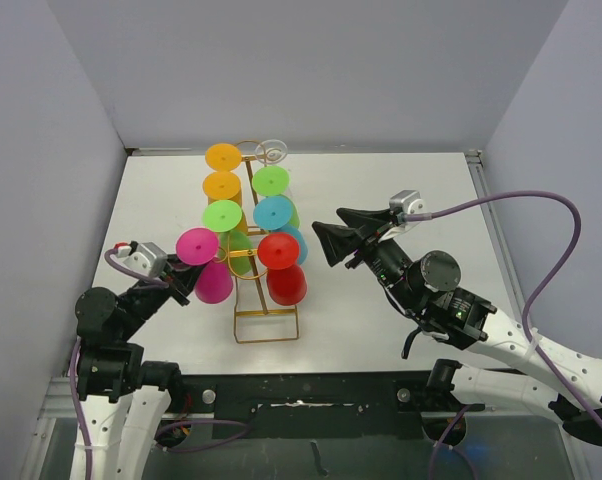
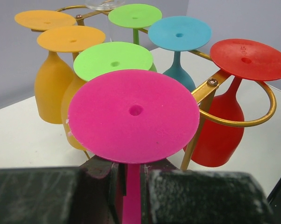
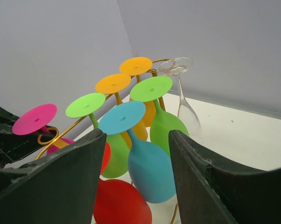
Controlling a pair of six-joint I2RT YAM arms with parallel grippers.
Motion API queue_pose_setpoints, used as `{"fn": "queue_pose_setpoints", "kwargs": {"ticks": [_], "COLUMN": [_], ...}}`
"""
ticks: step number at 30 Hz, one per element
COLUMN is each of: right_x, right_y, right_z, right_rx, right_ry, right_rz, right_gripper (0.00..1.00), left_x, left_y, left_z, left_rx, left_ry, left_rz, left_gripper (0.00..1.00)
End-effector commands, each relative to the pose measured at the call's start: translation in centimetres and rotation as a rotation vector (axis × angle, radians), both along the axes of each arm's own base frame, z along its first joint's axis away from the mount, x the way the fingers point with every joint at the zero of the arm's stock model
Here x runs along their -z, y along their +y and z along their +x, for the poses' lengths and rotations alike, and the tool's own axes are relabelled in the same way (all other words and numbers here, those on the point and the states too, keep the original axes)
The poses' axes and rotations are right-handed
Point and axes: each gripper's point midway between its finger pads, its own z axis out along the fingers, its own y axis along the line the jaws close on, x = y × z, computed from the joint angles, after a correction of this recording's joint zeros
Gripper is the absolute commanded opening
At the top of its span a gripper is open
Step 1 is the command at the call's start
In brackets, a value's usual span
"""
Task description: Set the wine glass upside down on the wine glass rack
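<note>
A pink wine glass [image 1: 197, 246] is upside down, foot up, at the front left of the gold wire rack [image 1: 266, 331]. My left gripper [image 1: 184, 279] is shut on its stem just under the foot [image 2: 133, 114]; the pads [image 2: 196, 196] pinch the stem from both sides. In the right wrist view the pink foot [image 3: 35, 118] sits just above a small gold ring hook [image 3: 46, 138]; I cannot tell if the stem is inside it. My right gripper [image 1: 327, 241] is open and empty to the right of the rack, jaws facing the blue glass [image 3: 150, 165].
Several glasses hang upside down on the rack: two orange [image 1: 222, 186], two green [image 1: 270, 181], a blue one [image 1: 274, 212], a red one [image 1: 279, 251] at the front right, and a clear one [image 1: 272, 151] at the back. Grey walls enclose the table.
</note>
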Motion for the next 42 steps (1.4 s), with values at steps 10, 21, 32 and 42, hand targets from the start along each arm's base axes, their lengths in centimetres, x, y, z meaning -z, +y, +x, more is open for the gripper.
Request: {"fn": "queue_pose_setpoints", "kwargs": {"ticks": [10, 21, 32, 42], "right_x": [-1.1, -1.1, -1.1, -0.7], "right_y": [-0.7, -0.8, -0.8, -0.9], "right_z": [0.0, -0.1, -0.1, 0.1], "right_rx": [0.017, 0.015, 0.015, 0.027], "right_ry": [-0.008, -0.005, -0.003, 0.015], "right_rz": [0.054, 0.056, 0.054, 0.052], "right_gripper": [0.56, 0.56, 0.56, 0.57], "left_x": [-1.0, -1.2, -1.1, -0.1], "left_y": [-1.5, -2.5, -3.1, -3.2], "left_z": [-1.1, -1.7, -2.2, -2.4], "left_rx": [0.116, 0.191, 0.248, 0.259], "left_ry": [0.02, 0.027, 0.037, 0.101], "left_rz": [0.012, -0.003, -0.001, 0.006], "left_gripper": [0.0, 0.0, 0.0, 0.23]}}
